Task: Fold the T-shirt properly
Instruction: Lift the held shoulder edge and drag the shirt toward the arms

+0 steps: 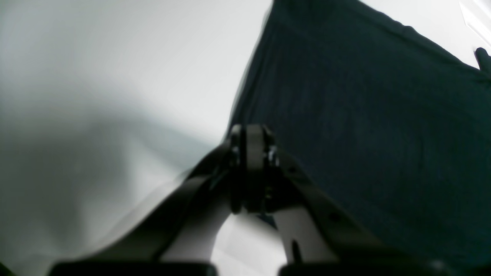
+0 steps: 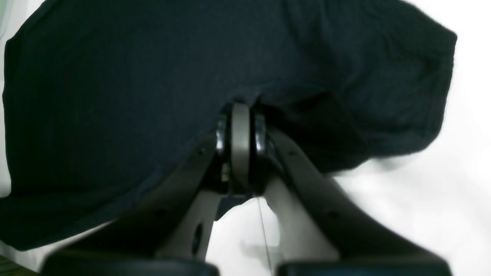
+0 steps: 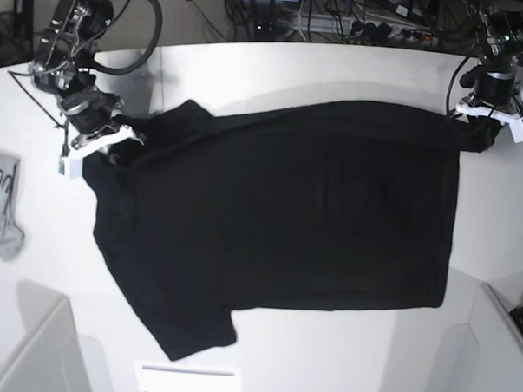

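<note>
The black T-shirt point(image 3: 278, 223) is spread flat, unfolded; its corners at ten and two o'clock are clamped by right gripper point(image 3: 107, 146) and left gripper point(image 3: 481, 127); every fold remains.

White bench point(image 3: 341, 356), smooth and matte. Black T-shirt point(image 3: 278, 223) spread nearly flat across the middle, plain side up, one sleeve angled toward the near edge. Small grey cloth point(image 3: 1, 206) with lettering lying apart at the edge.

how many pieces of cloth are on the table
2: the black T-shirt spread across the middle of the table, and a small grey cloth at the base view's left edge, partly cut off.
</note>
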Robot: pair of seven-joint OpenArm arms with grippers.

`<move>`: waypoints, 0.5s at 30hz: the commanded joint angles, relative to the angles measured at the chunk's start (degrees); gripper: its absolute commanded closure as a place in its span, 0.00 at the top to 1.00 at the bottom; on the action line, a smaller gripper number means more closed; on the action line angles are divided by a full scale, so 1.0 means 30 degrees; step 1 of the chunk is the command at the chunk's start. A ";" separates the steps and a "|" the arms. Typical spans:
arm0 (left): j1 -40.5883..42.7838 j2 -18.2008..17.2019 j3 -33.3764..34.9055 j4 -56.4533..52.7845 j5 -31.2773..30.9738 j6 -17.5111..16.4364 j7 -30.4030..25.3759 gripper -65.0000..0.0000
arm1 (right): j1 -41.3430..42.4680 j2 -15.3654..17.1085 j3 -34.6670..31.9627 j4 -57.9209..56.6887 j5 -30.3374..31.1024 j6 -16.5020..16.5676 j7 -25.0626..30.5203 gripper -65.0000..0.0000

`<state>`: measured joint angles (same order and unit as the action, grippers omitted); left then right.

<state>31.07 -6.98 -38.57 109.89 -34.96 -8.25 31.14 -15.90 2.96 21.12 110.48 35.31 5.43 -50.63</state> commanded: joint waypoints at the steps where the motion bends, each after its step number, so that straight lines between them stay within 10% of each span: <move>1: -0.0291 -0.0148 0.0035 0.0309 0.0415 -0.0019 -0.0371 0.00 | 0.0363 0.0170 0.0006 0.0288 0.0171 0.0080 0.0394 0.00; 15: -0.1639 -0.0061 0.0533 0.0133 0.2613 -0.0019 -0.0371 0.00 | 0.3088 0.0053 0.0006 -0.2144 0.0171 0.0080 -0.0749 0.00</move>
<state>26.24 -6.57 -36.56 109.49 -27.00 -8.16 31.53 -7.31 2.79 21.02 103.07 35.09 5.41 -53.82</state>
